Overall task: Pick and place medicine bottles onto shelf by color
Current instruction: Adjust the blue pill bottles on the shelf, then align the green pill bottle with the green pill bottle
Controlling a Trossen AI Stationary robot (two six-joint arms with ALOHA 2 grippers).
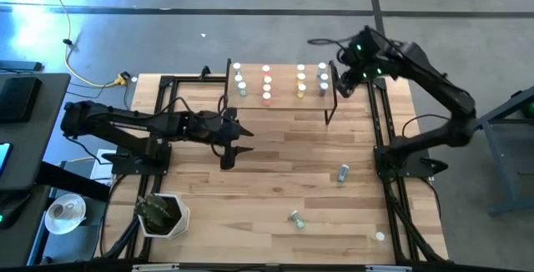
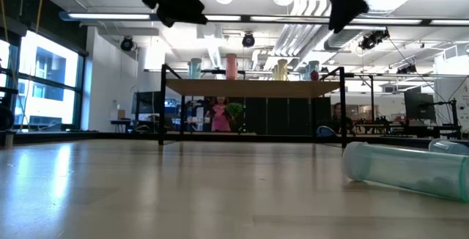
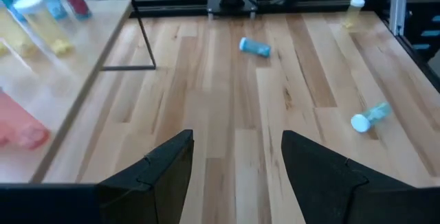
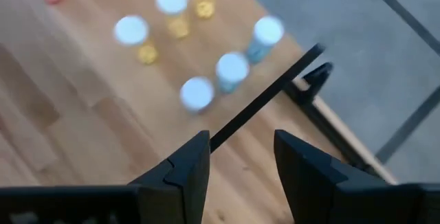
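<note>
1. Shelf (image 1: 284, 105) — a small light-wood board on thin black legs, stood at the far middle of the surface (image 1: 275, 180).
2. Medicine bottles on the shelf (image 1: 266, 84) — white-capped, upright, ranged in four columns: pale green (image 1: 239, 80), pink-red, yellow (image 1: 300, 83), and blue (image 1: 322, 78) nearest the right arm.
3. Loose bottle, blue (image 1: 343, 173) — lay on its side on the surface, right of centre, in front of the shelf.
4. Loose bottle, green-teal (image 1: 295, 218) — lay on its side nearer the front edge.
5. Loose bottle, pale yellow (image 1: 380, 237) — stood near the front right corner.
6. Left gripper (image 1: 232, 151) — hung above the surface, left of centre and in front of the shelf's left end; fingers (image 3: 165, 172) parted, nothing between them.
7. Right gripper (image 1: 342, 87) — held above the shelf's right end, just beside the blue column; fingers (image 4: 189, 169) apart, empty.
8. Potted plant (image 1: 158, 214) — white pot, front left of the surface.
</note>
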